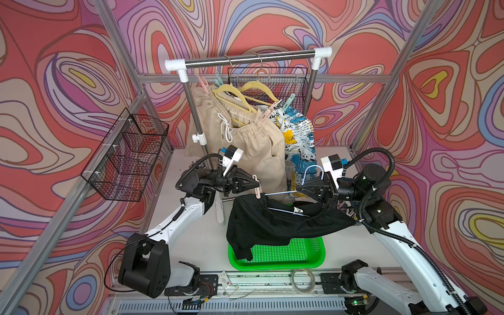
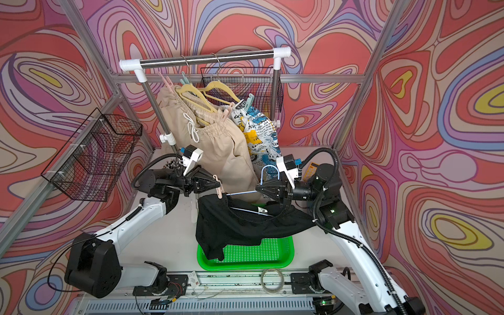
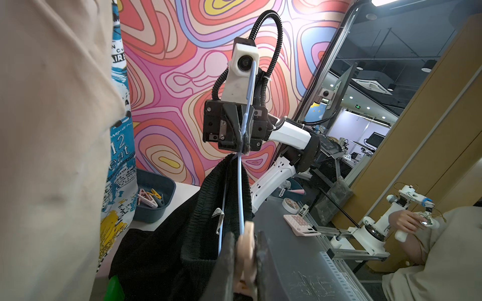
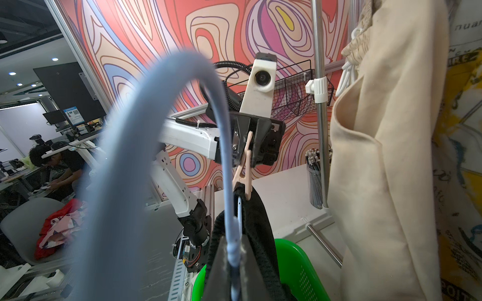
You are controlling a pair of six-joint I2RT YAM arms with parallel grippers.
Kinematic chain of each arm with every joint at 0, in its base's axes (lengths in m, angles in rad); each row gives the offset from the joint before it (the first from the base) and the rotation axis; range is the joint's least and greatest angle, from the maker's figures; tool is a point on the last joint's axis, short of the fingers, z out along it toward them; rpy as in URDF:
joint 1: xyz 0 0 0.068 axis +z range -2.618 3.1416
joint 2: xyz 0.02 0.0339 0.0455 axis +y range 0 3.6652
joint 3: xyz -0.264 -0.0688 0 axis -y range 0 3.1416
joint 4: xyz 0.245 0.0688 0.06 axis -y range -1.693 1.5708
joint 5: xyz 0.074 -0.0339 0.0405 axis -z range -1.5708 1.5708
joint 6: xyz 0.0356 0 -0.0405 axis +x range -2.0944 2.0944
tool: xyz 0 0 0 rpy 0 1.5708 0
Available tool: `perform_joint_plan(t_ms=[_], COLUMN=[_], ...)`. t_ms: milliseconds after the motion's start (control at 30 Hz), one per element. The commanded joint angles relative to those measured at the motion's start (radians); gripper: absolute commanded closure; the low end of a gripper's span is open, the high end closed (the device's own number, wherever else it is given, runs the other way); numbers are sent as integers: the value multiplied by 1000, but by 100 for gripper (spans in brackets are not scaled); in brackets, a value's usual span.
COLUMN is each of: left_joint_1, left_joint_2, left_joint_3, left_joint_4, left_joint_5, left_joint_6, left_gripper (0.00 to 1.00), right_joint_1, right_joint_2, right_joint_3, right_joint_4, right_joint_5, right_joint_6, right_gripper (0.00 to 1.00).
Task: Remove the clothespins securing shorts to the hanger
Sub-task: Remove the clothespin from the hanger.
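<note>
A blue wire hanger (image 1: 278, 193) carries the black shorts (image 1: 272, 223), which sag over the green tray. A pale pink clothespin (image 1: 256, 188) (image 3: 246, 250) pins their waistband to the hanger's left end, and my left gripper (image 1: 257, 186) (image 3: 245, 260) is shut on that clothespin. My right gripper (image 1: 298, 189) (image 4: 236, 260) is shut on the hanger's neck below the hook. On the rack hang beige shorts (image 1: 253, 141) and printed shorts (image 1: 300, 136), each on a yellow hanger with pink (image 1: 201, 79) and mint (image 1: 289, 99) clothespins.
A green tray (image 1: 313, 256) lies on the table under the black shorts. A wire basket (image 1: 128, 155) hangs on the left frame and another (image 1: 294, 81) behind the rack rail (image 1: 245, 60). A blue bin (image 3: 154, 195) holds loose clothespins.
</note>
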Motion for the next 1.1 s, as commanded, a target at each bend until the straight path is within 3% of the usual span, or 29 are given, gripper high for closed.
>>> perform_joint_plan(t_ms=[0,700,1067], left_joint_1=[12,14,-52], left_joint_2=[-9,12,-23], left_joint_3=[52,154,113], left_joint_4=[77,68,-150], left_joint_5=[-2,-104,-121], left_joint_6=[-24,-47,122], left_gripper=[100,100,100], right_joint_1=[-6,-5,-5], right_joint_2=[-16,134,150], right_joint_3=[-12,-105,-75], right_joint_4=[-17,26,25], right_joint_5=[-5,46,41], right_joint_6=[-19,10,17], right_gripper=[100,100,100])
